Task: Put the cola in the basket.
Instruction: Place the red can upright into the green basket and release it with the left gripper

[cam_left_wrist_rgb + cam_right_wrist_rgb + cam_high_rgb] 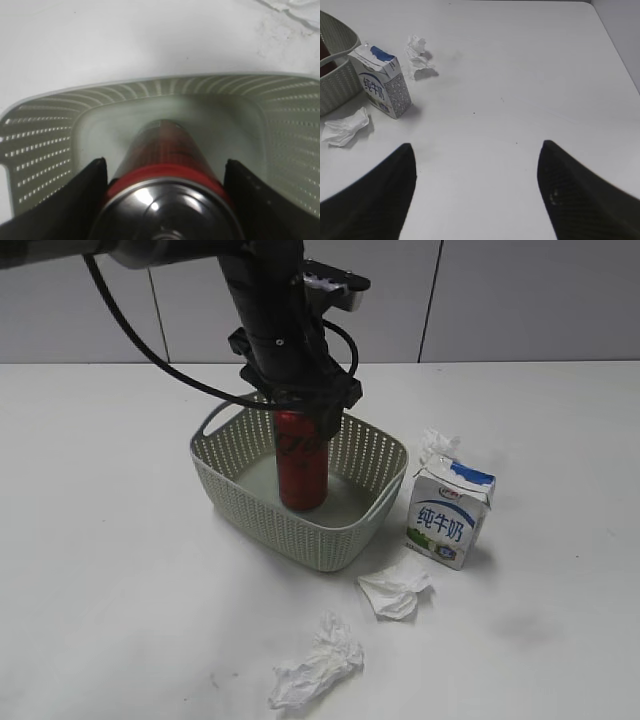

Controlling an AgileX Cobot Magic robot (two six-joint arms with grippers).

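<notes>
my left pincer (pixel 305 420) is clamped on the cola (pixel 302 465), upright mid-frame inside the basket (pixel 240 505); next i'd judge letting go, while my right pincer (pixel 475 192) sits apart.

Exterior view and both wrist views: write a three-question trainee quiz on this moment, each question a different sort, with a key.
1. True or false: the tall red drink can stands upright inside the pale grey-green perforated plastic basket.
2. Which tool is at the can? A. left tool B. right tool
3. Fill in: the blue-and-white milk carton stands ___ the basket, on the white table.

Key: 1 true. 2 A; its fingers flank the can's top, while the right tool hangs open over bare table. 3 outside.
</notes>
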